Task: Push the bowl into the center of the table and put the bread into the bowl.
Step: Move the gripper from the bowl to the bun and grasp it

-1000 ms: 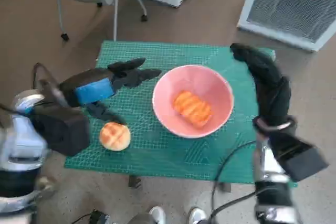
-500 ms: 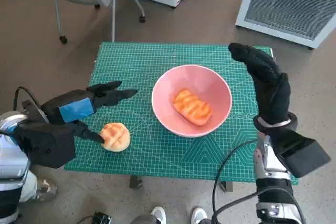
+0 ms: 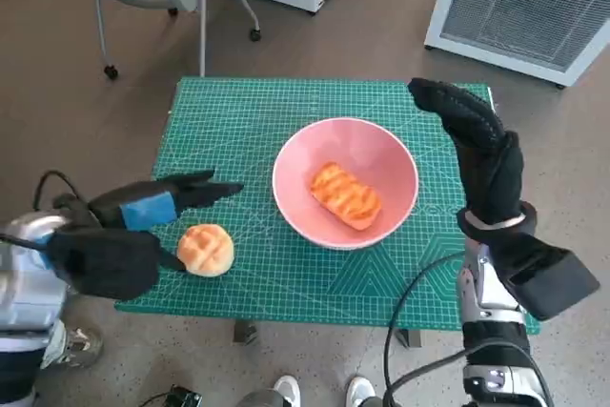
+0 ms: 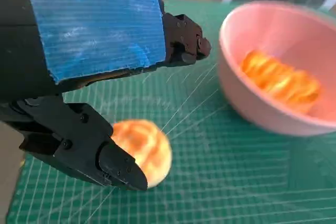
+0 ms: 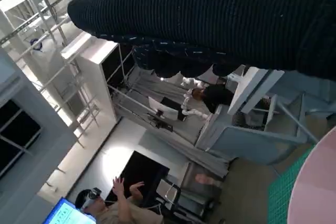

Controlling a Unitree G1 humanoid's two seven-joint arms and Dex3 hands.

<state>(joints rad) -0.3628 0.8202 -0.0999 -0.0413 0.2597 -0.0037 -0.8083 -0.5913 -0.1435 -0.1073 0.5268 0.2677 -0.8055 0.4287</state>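
A pink bowl (image 3: 286,183) stands near the middle of the green mat (image 3: 248,121), with an oblong glazed bread (image 3: 345,194) lying inside it. A round bun (image 3: 206,249) lies on the mat near its front left. My left hand (image 3: 157,205) hovers just left of the bun, fingers spread and holding nothing; in the left wrist view one black fingertip (image 4: 118,169) is at the bun (image 4: 149,148), the bowl (image 4: 247,108) beyond. My right hand (image 3: 472,135) stands at the bowl's right side, fingers extended, holding nothing.
A chair base with castors (image 3: 110,71) stands beyond the table's far left, and white slatted units (image 3: 534,7) beyond the far right. Shoes of a person (image 3: 286,390) show below the table's front edge. The right wrist view shows a person (image 5: 107,208) sitting at a screen.
My left hand has drawn back toward the table's front left, away from the bowl, and now lies beside the bun. The bowl, both breads and my right hand have hardly moved.
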